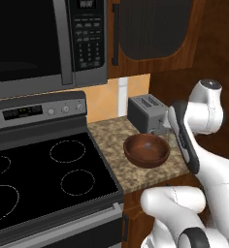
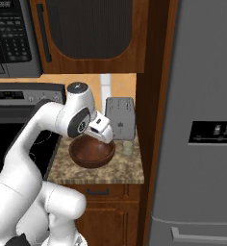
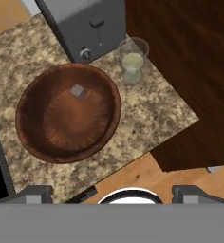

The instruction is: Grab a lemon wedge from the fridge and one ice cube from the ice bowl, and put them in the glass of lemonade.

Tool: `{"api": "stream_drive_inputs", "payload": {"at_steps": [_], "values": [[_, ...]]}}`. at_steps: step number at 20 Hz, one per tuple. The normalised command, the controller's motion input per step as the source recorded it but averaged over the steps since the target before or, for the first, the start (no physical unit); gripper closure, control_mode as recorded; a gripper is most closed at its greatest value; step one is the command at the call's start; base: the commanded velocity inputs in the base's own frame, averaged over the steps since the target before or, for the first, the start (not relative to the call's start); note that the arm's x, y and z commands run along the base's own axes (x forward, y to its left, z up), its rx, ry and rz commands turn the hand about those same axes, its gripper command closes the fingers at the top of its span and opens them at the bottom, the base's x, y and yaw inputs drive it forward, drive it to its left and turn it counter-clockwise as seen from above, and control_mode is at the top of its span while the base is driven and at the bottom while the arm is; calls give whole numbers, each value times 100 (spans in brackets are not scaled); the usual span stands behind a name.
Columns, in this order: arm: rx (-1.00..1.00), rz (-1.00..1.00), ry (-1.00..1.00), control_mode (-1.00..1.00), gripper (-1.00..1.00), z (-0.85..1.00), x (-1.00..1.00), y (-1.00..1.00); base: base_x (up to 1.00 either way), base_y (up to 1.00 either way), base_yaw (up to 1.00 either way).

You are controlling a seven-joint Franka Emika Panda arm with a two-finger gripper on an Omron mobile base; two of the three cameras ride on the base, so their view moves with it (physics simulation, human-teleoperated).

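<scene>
Claw [image 3: 112, 192] hovers above the table's front edge, jaws spread wide, empty. The ice cube [image 3: 77, 90] lies ahead in the ice bowl [image 3: 38, 137]; the glass of lemonade [image 3: 132, 61] stands by the table's right edge.

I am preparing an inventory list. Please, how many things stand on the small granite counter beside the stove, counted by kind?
Toaster: 1
Wooden ice bowl: 1
Ice cube in the bowl: 1
Glass of lemonade: 1
Total: 4

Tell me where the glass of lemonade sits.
The glass of lemonade stands on the granite counter in the hand view, beside the toaster and just past the ice bowl, near the counter's fridge-side edge.
</scene>
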Motion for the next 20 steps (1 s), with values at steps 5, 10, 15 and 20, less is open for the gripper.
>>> {"api": "stream_drive_inputs", "payload": {"at_steps": [5, 10, 15, 20], "values": [[0, 24, 0, -100, -100, -3, -84, 97, 0, 0, 0], [-1, 5, -6, -100, -100, 11, -83, 42, 0, 0, 0], [0, 3, 2, -100, -100, 71, -54, 0, 0, 0, 0], [0, 0, 0, -100, -100, 0, 0, 0, 0, 0, 0]]}}
